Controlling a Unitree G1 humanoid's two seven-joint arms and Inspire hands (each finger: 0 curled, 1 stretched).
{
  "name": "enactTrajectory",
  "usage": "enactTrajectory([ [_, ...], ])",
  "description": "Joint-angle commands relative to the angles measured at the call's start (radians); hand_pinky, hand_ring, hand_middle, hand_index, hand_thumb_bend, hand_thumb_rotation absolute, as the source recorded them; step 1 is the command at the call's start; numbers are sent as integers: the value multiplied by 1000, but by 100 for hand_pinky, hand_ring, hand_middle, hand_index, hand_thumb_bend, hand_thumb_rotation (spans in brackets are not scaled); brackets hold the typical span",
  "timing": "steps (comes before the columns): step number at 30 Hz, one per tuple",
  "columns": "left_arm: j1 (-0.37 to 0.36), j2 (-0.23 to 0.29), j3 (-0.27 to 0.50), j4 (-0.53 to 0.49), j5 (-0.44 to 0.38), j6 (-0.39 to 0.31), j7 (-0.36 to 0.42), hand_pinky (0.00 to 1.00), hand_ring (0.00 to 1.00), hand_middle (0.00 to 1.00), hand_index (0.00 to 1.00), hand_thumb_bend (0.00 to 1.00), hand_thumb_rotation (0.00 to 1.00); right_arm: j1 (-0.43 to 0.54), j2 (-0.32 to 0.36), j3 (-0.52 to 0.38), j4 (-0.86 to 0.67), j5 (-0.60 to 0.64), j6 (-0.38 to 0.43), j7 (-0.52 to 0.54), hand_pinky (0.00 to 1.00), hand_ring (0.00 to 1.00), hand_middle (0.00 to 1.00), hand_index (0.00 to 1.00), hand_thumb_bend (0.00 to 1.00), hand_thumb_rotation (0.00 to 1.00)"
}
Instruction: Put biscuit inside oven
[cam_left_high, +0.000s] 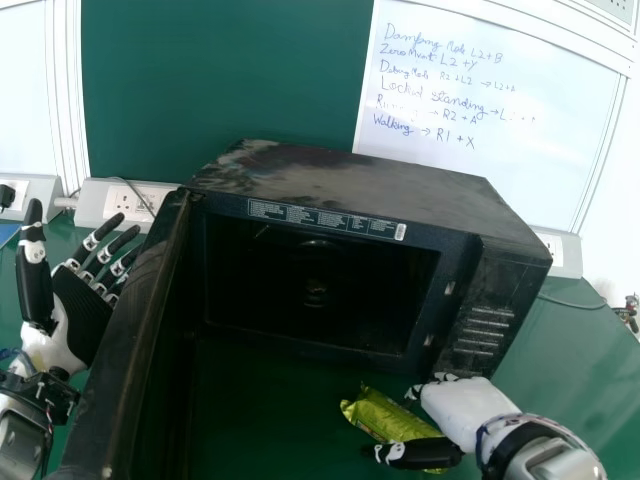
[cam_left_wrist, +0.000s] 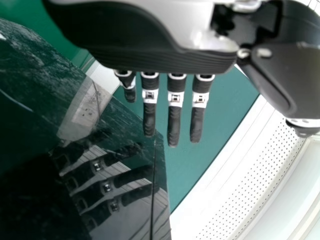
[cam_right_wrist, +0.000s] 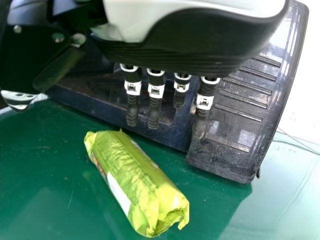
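Glossy green worktop (cam_left_high: 560, 345): carries the oven and 1 biscuit packet. Behind it, 1 plain dark-green wall panel (cam_left_high: 230, 75), with 1 white board (cam_left_high: 500, 120) bearing blue handwriting at its right.

Black box-shaped oven (cam_left_high: 370, 190): stands upright on the worktop, dusty on top, its dark cavity facing the robot. Its black glossy door (cam_left_high: 130, 345) is open, swung out on the left side toward the robot. The ridged control panel (cam_left_high: 485, 325) is at the right of the front.

2 hands noted, each white and black. Left hand (cam_left_high: 85, 310): beside the outer face of the door, fingers straight and spread, thumb standing apart, grip empty; the door reflects the fingers in the left wrist view. Right hand (cam_left_high: 470, 410): low at the front right of the oven, below the control panel; fingers straight with small gaps between them, thumb well apart, pinching nothing. Whether the fingertips touch the oven front cannot be told.

Yellow-green, crinkled plastic-wrapped, roll-shaped biscuit packet (cam_left_high: 385, 415): lies on its side on the worktop, outside the oven, in front of the cavity and slanting, 1 end near the oven's lower front edge. The right thumb crosses in front of its other end in the head view.
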Motion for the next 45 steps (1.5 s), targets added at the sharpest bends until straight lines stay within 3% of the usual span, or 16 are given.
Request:
enactTrajectory([
  [1,-5,3,-2,2,1,-7,4,87,79,75,76,35,28,-20,10,-4,20,-6,-28,15,74,83,85,84,100,26],
  [12,-9,8,-7,-3,8,-3,12,87,79,74,75,33,31,-47,59,6,53,-63,-93,76,80,85,86,87,100,27],
  [16,-10,10,-7,3,6,-4,5,86,78,75,75,39,29,-51,72,6,56,-84,-133,83,81,85,85,87,100,30],
  [20,-12,8,-7,0,3,-3,15,86,78,75,75,36,29,-60,82,15,63,-113,-176,101,80,85,86,88,100,32],
  [29,-9,13,-5,1,4,-7,3,85,78,75,75,34,30,-78,122,22,96,-178,-242,112,67,78,82,87,100,34],
  [34,-7,12,-5,-4,9,-4,12,85,78,75,75,34,29,-91,137,3,122,-166,-244,114,73,81,84,87,100,31],
  [37,-9,13,-2,1,-1,-2,12,85,78,74,74,37,28,-94,130,-9,152,-133,-260,100,70,78,81,85,100,32],
  [39,-9,15,1,8,-5,-3,6,85,78,74,75,38,27,-99,130,-22,167,-107,-259,103,73,80,82,86,100,31],
  [45,-4,12,5,17,-5,-8,-7,83,76,73,74,40,27,-125,133,-45,223,-19,-222,130,77,84,85,87,100,31],
])
